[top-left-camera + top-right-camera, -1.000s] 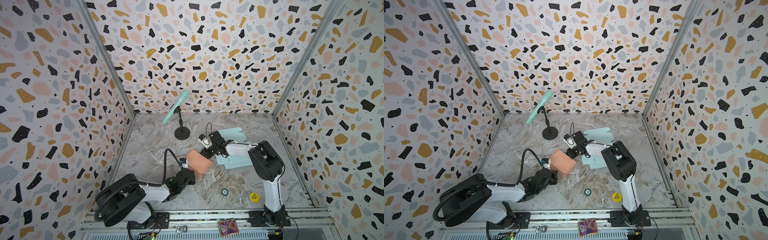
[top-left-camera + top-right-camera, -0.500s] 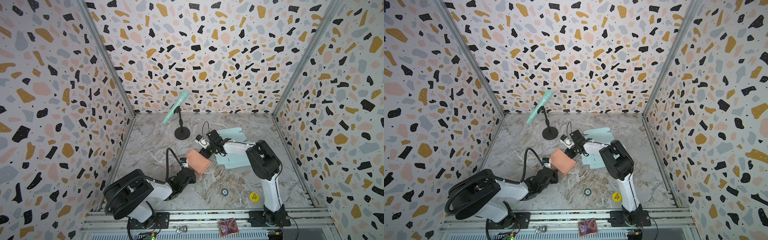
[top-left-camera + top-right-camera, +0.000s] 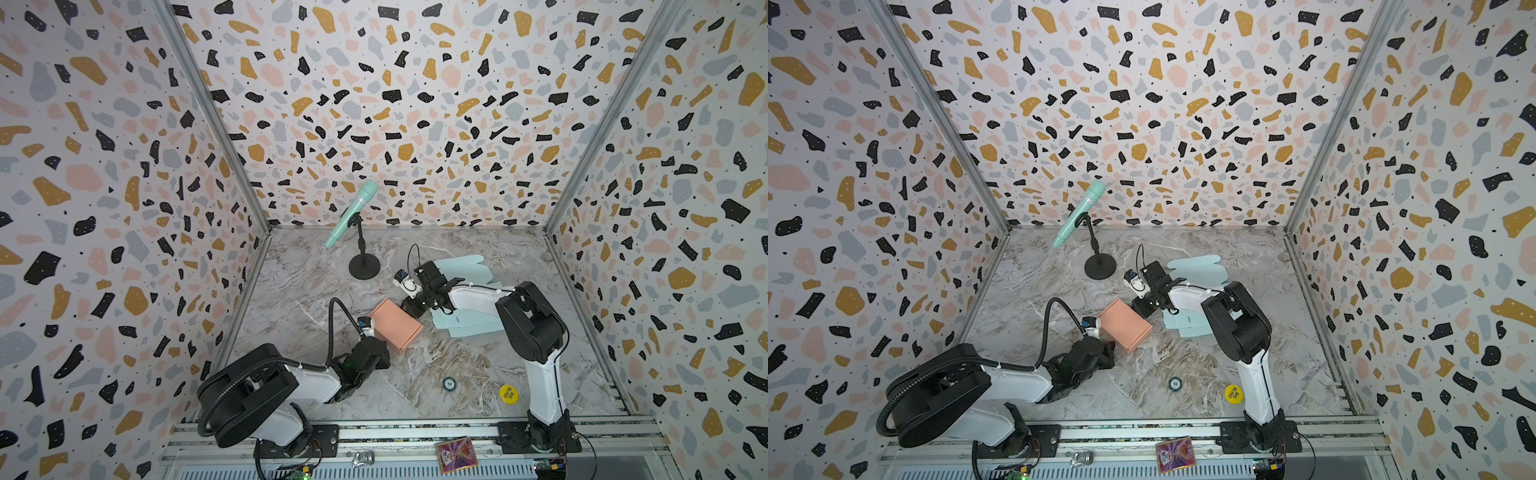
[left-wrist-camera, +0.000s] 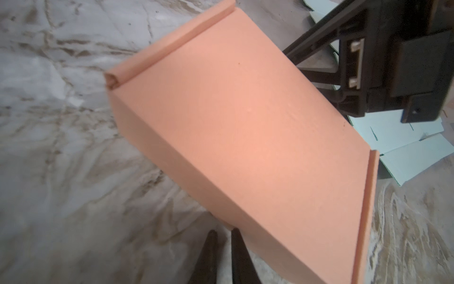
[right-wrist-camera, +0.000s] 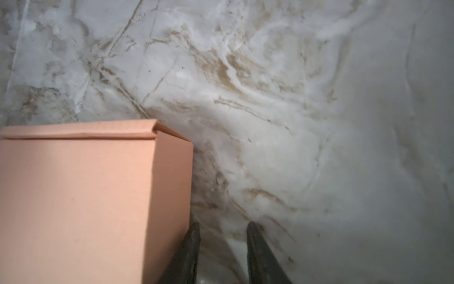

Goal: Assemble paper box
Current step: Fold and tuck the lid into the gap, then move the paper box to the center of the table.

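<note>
**Peach box looks folded shut; both grippers off it**

Marble tabletop (image 3: 457,365) fills the lower centre of both top views. Left arm (image 3: 266,386) comes in from lower left, right arm (image 3: 536,332) from lower right.

Peach paper box (image 3: 395,324) sits centre frame in both top views, closed on every side that shows, lid down with a rolled edge along one end. Judged essentially assembled; whether the tuck flap is fully seated cannot be told.

Pale blue flat sheets (image 3: 469,326), unfolded blanks, lie right of centre under the right arm, just beside the box. If they count toward the task, they are untouched.

Left gripper (image 4: 222,236), bottom centre of the left wrist view: fingers (image 4: 211,246) a narrow slit apart, nothing between them, tips right at the box's long lower side.

Right gripper (image 5: 222,228), bottom centre of the right wrist view: fingers (image 5: 191,236) moderately apart, empty, one finger against the box's side wall.

Small stuff: microphone on stand (image 3: 353,216) upper centre, poker chip (image 3: 448,383) and yellow disc (image 3: 508,393) lower centre, all well clear of the box.
</note>
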Motion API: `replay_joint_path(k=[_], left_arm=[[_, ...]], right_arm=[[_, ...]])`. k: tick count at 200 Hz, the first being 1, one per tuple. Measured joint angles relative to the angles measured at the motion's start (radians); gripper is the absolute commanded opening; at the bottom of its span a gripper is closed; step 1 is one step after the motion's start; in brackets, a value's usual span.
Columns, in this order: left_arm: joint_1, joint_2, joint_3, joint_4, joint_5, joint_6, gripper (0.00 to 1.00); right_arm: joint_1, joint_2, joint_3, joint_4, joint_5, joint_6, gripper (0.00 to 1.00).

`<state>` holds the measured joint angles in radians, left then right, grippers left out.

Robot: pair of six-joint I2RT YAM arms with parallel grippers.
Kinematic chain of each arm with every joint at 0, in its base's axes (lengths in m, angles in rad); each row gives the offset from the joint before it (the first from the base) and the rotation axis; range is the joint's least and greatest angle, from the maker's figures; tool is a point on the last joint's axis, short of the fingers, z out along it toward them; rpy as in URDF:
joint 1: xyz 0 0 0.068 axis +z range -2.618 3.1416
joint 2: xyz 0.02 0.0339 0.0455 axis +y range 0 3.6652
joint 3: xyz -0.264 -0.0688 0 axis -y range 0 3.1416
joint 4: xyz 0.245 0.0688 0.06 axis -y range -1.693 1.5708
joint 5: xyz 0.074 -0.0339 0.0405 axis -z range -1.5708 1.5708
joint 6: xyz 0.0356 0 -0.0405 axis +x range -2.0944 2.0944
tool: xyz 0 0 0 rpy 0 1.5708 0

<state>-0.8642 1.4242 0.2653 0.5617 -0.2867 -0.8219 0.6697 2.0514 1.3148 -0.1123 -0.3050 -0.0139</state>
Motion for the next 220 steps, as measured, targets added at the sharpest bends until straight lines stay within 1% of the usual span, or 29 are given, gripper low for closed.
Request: replay_joint_path(k=[12, 33, 74, 83, 93, 104, 119, 136, 154, 173, 184, 204, 220], left_arm=[[0.000, -0.034, -0.010, -0.019, 0.002, -0.006, 0.22], [0.000, -0.107, -0.017, -0.073, 0.001, -0.010, 0.26], [0.000, -0.286, -0.002, -0.254, -0.016, -0.003, 0.32], [0.007, -0.327, 0.011, -0.304, -0.021, 0.005, 0.36], [0.017, -0.360, 0.030, -0.349, -0.021, 0.014, 0.43], [0.044, -0.389, 0.059, -0.390, -0.018, 0.035, 0.49], [0.093, -0.399, 0.105, -0.421, -0.004, 0.061, 0.54], [0.151, -0.379, 0.159, -0.438, 0.023, 0.100, 0.57], [0.204, -0.325, 0.218, -0.447, 0.058, 0.139, 0.63], [0.254, -0.249, 0.274, -0.444, 0.103, 0.179, 0.73], [0.285, -0.194, 0.305, -0.441, 0.133, 0.206, 0.76], [0.346, -0.080, 0.370, -0.440, 0.187, 0.252, 0.78], [0.379, 0.001, 0.415, -0.437, 0.220, 0.280, 0.79]], right_arm=[[-0.001, -0.019, -0.017, 0.001, 0.011, 0.019, 0.43], [-0.001, -0.059, -0.040, 0.013, 0.039, 0.045, 0.50], [0.002, -0.198, -0.070, 0.028, 0.096, 0.074, 0.52], [0.004, -0.246, -0.088, 0.037, 0.104, 0.081, 0.53], [0.007, -0.295, -0.113, 0.042, 0.112, 0.087, 0.56], [0.014, -0.357, -0.150, 0.045, 0.116, 0.099, 0.61], [0.026, -0.439, -0.209, 0.053, 0.113, 0.115, 0.69], [0.041, -0.523, -0.288, 0.059, 0.099, 0.148, 0.75], [0.058, -0.604, -0.378, 0.063, 0.072, 0.184, 0.79], [0.081, -0.668, -0.460, 0.069, 0.030, 0.233, 0.80], [0.098, -0.689, -0.497, 0.079, 0.008, 0.261, 0.81], [0.122, -0.718, -0.573, 0.116, -0.030, 0.318, 0.84], [0.135, -0.736, -0.643, 0.159, -0.069, 0.367, 0.87]])
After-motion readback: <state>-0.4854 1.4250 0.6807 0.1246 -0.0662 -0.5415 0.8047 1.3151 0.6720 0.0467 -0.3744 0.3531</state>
